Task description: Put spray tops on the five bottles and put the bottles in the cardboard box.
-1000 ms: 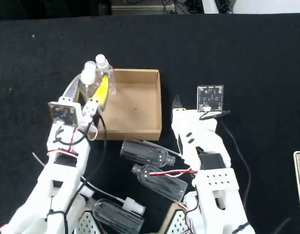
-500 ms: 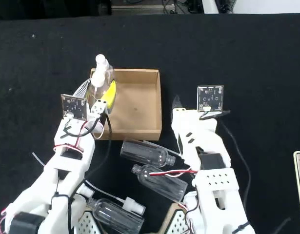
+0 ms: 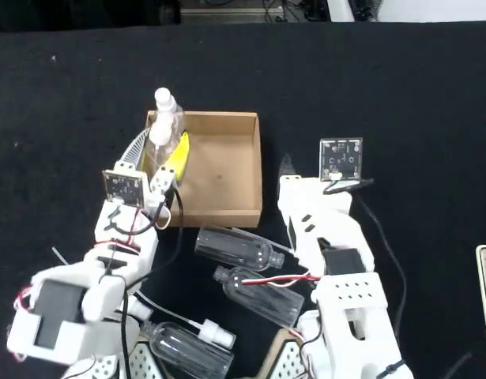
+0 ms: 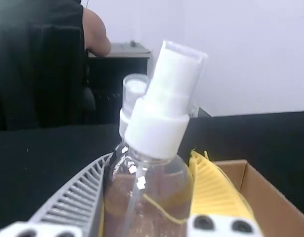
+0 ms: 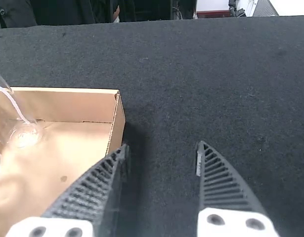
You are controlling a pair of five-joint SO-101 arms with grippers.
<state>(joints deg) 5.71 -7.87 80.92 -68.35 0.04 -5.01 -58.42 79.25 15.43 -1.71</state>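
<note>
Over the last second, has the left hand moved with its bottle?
Yes. In the high view the left hand and its bottle have shifted a little to the right and down, over the cardboard box's left wall.

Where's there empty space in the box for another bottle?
The box floor is bare from its middle to the right wall. Its far-left corner is crowded: a standing bottle there, and the left gripper holds a second bottle beside it. Before the box, three lying bottles crowd the table.

White plastic arms (image 3: 337, 237), red-white-black cables (image 3: 278, 279); left gripper (image 3: 165, 140) ribbed grey and yellow, right gripper (image 5: 161, 148) ribbed black.
</note>
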